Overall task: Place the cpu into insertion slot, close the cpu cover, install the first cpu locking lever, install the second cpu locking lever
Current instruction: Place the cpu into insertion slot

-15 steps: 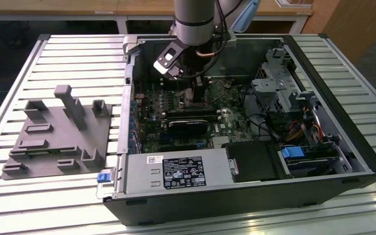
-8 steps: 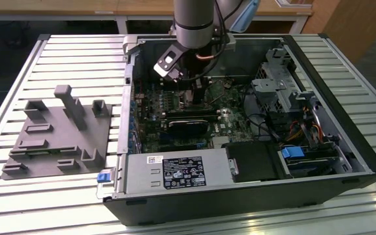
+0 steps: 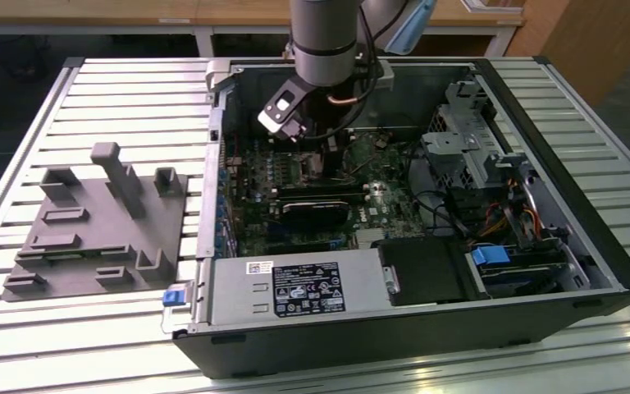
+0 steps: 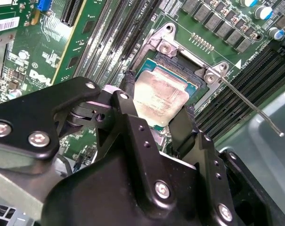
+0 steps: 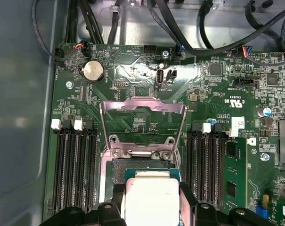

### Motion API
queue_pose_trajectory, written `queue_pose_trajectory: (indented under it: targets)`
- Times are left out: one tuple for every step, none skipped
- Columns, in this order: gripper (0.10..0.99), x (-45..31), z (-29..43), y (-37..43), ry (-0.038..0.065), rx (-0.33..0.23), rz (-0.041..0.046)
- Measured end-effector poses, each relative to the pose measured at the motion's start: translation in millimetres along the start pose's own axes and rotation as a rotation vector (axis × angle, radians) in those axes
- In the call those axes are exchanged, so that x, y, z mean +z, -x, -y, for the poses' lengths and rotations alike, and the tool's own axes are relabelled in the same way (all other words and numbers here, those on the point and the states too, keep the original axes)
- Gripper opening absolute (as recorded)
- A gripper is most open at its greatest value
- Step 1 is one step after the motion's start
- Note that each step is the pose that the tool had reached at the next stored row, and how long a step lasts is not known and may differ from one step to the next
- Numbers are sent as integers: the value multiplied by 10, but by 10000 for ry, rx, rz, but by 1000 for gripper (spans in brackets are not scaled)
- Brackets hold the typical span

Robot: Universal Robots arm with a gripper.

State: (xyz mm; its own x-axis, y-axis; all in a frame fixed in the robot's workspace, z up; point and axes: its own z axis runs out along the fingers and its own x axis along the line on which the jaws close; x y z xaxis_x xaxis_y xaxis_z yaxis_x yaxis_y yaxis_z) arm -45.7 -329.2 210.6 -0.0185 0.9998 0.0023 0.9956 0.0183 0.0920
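Black gripper [image 4: 158, 106] pinches the little silver cpu [image 4: 156, 92] by its sides right at the insertion slot [image 4: 181, 62], with the cpu cover [image 5: 142, 102] flipped up open, and if the chip sits tilted, I think it could jam or get bent.

Cut by the frame edge in the first wrist view: one side of the cpu [image 5: 151, 193], between the pincer [image 5: 151, 188] fingers [image 5: 116, 200]. Under the pincer's body in the second wrist view: a cpu corner, part of the insertion slot [image 4: 182, 63]. Behind the arm [image 3: 324, 49] in the exterior view: the far strip of the motherboard [image 3: 392, 152].
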Motion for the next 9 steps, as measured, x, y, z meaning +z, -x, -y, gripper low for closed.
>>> queue_pose_trajectory:
  targets:
    - [541, 3, 0, -1, 0, 3, 0]
    - [541, 6, 1, -3, -1, 5, 1]
    - [541, 9, 1, -6, -1, 7, 2]
    - [541, 12, 1, -9, -1, 9, 2]
    - [541, 14, 1, -14, 0, 10, 1]
    - [541, 15, 1, -19, 0, 10, 1]
    - [541, 15, 1, -24, 0, 11, 2]
    - [541, 15, 1, -31, 0, 11, 2]
    - [541, 15, 1, -38, 0, 14, 2]
